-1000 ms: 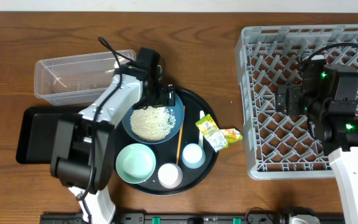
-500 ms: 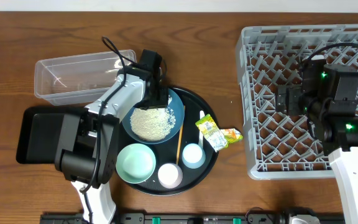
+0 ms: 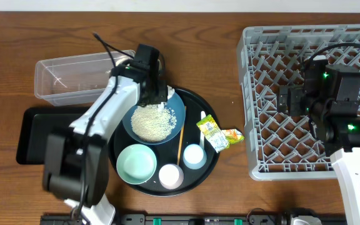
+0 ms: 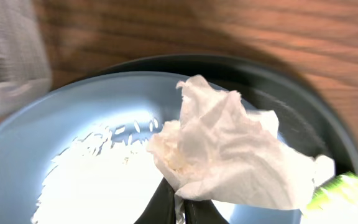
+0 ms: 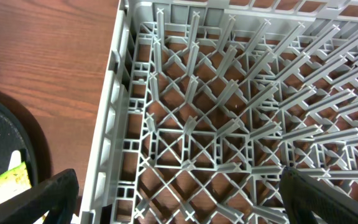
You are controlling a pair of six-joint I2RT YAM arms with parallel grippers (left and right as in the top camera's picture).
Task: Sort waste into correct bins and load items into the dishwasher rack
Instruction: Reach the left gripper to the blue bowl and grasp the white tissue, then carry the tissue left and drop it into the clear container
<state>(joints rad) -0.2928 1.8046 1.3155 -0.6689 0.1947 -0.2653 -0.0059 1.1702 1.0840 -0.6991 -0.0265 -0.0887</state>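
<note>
A robotics lab bench — left arm point(image 3: 108, 107) and right arm point(image 3: 345, 125) at a wooden table point(image 3: 217, 56), dishwasher rack point(image 3: 249, 106) on it.

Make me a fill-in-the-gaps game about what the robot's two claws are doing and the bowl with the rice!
1. The left claw is shut on a crumpled ____ paper scrap.
2. The big dark-blue bowl, holding loose white rice grains, stands on the large round ____ tray.
3. The right claw hangs above the large light-grey plastic dishwasher rack with its jaws ____.
Missing words: white; black; open.
</note>
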